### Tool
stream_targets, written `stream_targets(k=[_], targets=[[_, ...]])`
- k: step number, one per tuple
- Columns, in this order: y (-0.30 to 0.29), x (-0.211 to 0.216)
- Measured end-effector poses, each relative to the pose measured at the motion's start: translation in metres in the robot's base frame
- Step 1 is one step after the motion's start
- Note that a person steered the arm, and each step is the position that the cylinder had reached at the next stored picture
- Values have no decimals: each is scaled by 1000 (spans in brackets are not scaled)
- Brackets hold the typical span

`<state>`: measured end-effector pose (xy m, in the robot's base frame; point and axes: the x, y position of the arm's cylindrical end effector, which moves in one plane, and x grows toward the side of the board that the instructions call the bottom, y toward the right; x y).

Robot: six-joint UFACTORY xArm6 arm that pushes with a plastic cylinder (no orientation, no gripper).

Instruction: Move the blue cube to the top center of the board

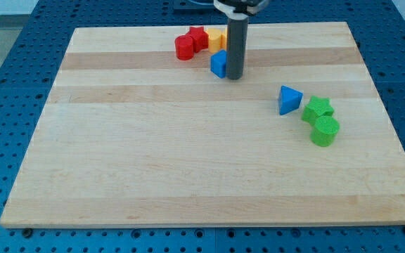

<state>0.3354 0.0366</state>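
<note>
Most of the job looks done to us: the blue cube (219, 63) already sits near the top centre of the wooden board (153, 161), with a yellow block between it and the top edge. What may be left, in our judgement, is a small nudge toward 12 o'clock, and that path is partly crowded.

Our rod has no jaws to open or close and holds nothing; it can only push. My tip (235, 76) rests on the board just at 3 o'clock of the blue cube, touching it or nearly so — we cannot tell which. From that side a push would send the cube toward 9 o'clock rather than up, so we judge the tip would need to come round to the cube's 6 o'clock first.

At 12 o'clock of the cube lies a yellow block (217, 37), partly hidden by the rod, and at about 10 o'clock a red cylinder (184, 48) and a red star-like block (198, 36).

Well apart, toward 4 o'clock, lie a blue triangular block (289, 99), a green star-like block (318, 109) and a green cylinder (324, 131).
</note>
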Motion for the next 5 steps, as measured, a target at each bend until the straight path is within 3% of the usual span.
stream_targets(k=[3, 4, 5], targets=[[-28, -43], [17, -40], [106, -1]])
